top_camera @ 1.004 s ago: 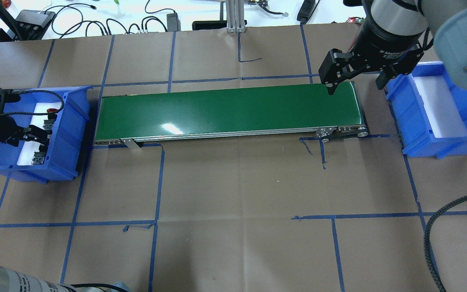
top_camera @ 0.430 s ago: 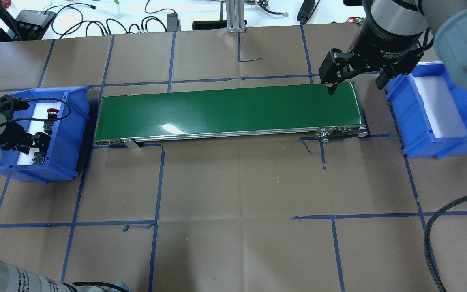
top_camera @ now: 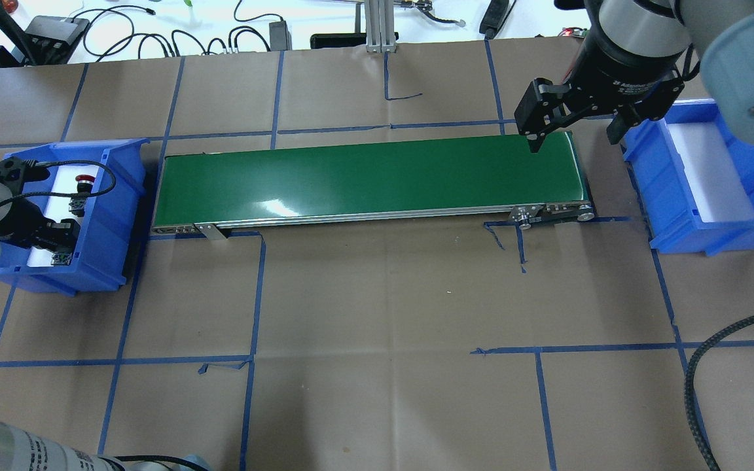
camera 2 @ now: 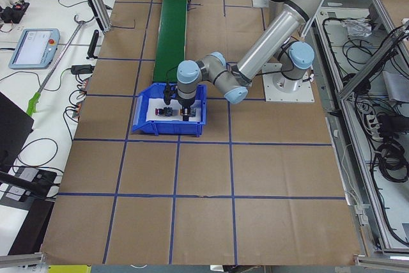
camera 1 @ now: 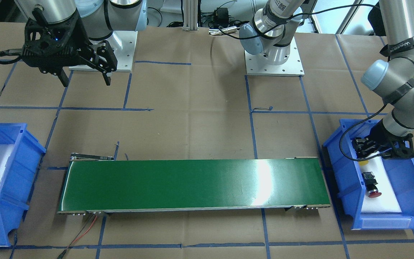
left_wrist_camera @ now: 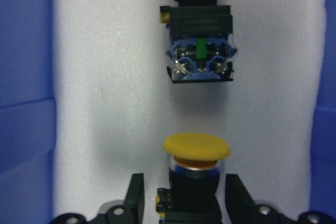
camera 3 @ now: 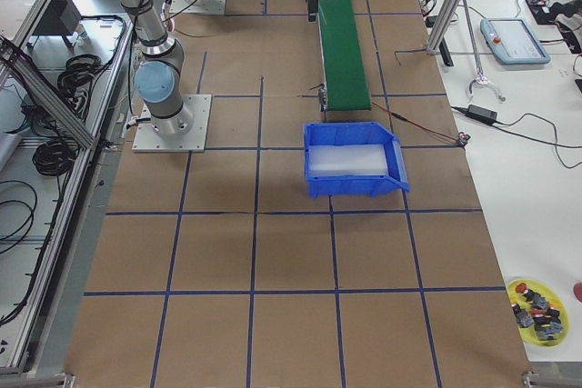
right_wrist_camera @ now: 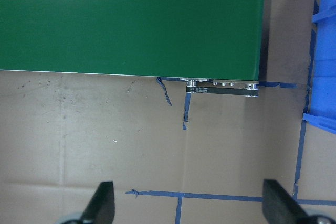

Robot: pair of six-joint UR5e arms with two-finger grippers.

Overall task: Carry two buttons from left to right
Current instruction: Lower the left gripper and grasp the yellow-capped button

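Left wrist-mounted view. A: which way does the yellow-capped button [left_wrist_camera: 195, 169] lie from the left pincer [left_wrist_camera: 185, 187]?
B: Dead centre. Its black body sits between the two fingers [left_wrist_camera: 135, 195], with a gap on each side. Pincer spread, gripping nothing, not touching.
A: Long axis?
B: Runs straight ahead of the wrist, cap leading. The fingers flank the body across that axis, so I judge closing should seat on it squarely.
A: Neighbour?
B: The red-capped button [camera 1: 371, 184] lies just beyond, on the same line, rear block toward the yellow cap, apart from it. Both are on the white liner of the left blue bin [camera 1: 340, 169].
A: Other arm?
B: Right pincer [top_camera: 573, 142] wide apart, hanging over the conveyor belt [top_camera: 370, 180] end, near the right blue bin [top_camera: 671, 196]. The left is far nearer.
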